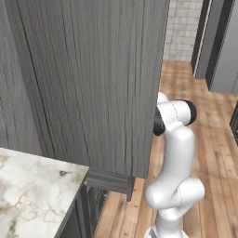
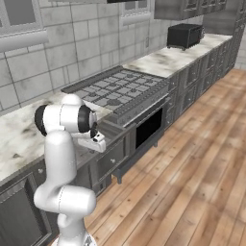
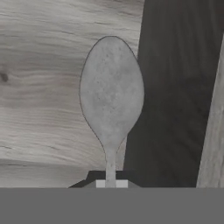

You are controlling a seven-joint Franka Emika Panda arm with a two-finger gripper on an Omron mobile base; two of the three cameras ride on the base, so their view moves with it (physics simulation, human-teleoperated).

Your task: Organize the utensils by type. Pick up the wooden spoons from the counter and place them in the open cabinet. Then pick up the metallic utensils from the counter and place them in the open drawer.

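A dull grey metallic spoon (image 3: 111, 94) stands up from my gripper (image 3: 111, 183), which is shut on its thin handle, bowl pointing away from the hand. Behind the spoon lies the light grey wood-grain inside of the open drawer (image 3: 39, 87), with a dark grey wall (image 3: 175, 87) beside it. In the right base view my hand (image 2: 98, 142) hangs low at the front edge of the marble counter (image 2: 19, 134), left of the stove. Whether the spoon touches the drawer floor cannot be told.
A large grey wood-grain cabinet door (image 1: 93, 83) hangs open in front of the left base camera, over the counter corner (image 1: 32, 181). A gas stove (image 2: 120, 89) and a black appliance (image 2: 183, 34) sit to the right. Wooden floor (image 2: 192, 182) lies open behind.
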